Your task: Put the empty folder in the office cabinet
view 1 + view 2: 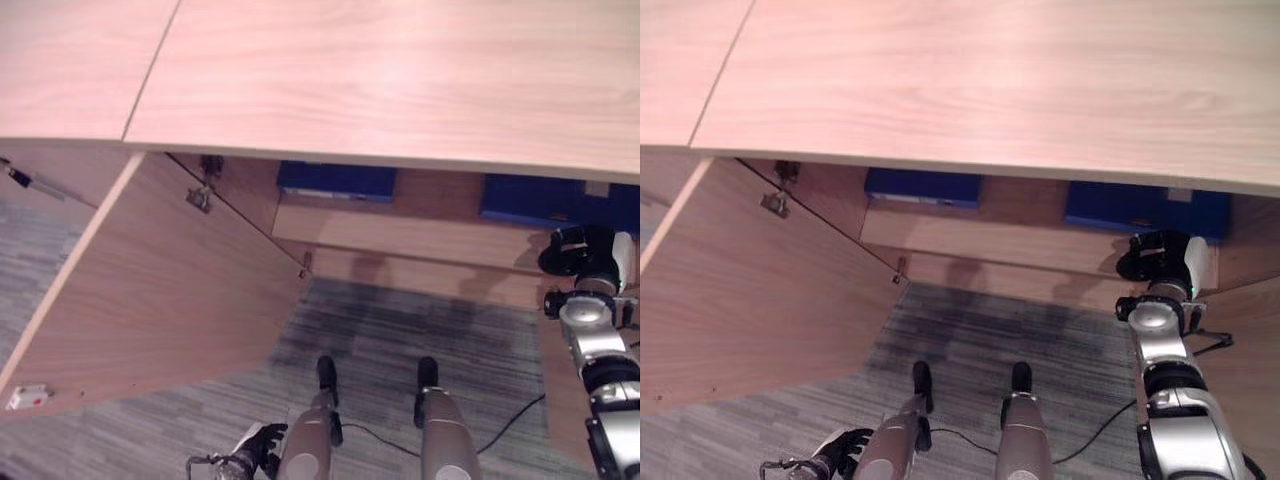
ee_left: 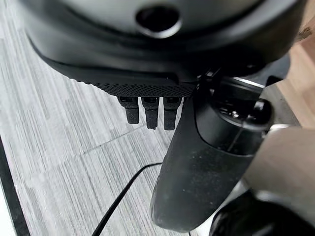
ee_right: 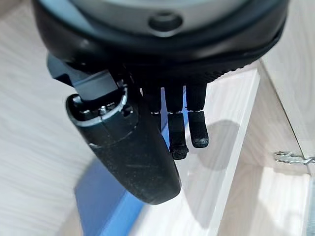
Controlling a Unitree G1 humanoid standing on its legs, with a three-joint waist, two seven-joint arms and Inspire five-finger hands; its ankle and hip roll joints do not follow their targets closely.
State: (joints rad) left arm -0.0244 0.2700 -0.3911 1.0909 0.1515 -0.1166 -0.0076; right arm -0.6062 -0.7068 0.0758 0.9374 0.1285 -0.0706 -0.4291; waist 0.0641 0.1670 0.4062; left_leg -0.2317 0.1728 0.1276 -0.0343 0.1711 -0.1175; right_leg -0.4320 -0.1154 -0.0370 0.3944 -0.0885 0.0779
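Two blue folders lie inside the open cabinet, one at the left (image 1: 337,180) and one at the right (image 1: 545,203), both partly hidden under the cabinet top (image 1: 400,70). My right hand (image 1: 580,250) hovers at the front of the shelf (image 1: 400,235), just before the right folder (image 1: 1145,210). In the right wrist view its fingers (image 3: 177,132) are closed and hold nothing, with the blue folder (image 3: 103,206) beyond them. My left hand (image 1: 262,445) hangs low over the carpet, fingers (image 2: 150,110) relaxed and empty.
The cabinet's left door (image 1: 150,290) swings wide open toward me, with its hinge (image 1: 203,195) at the back. The right door (image 1: 1250,330) stands open beside my right arm. Grey carpet (image 1: 400,330) lies before the cabinet.
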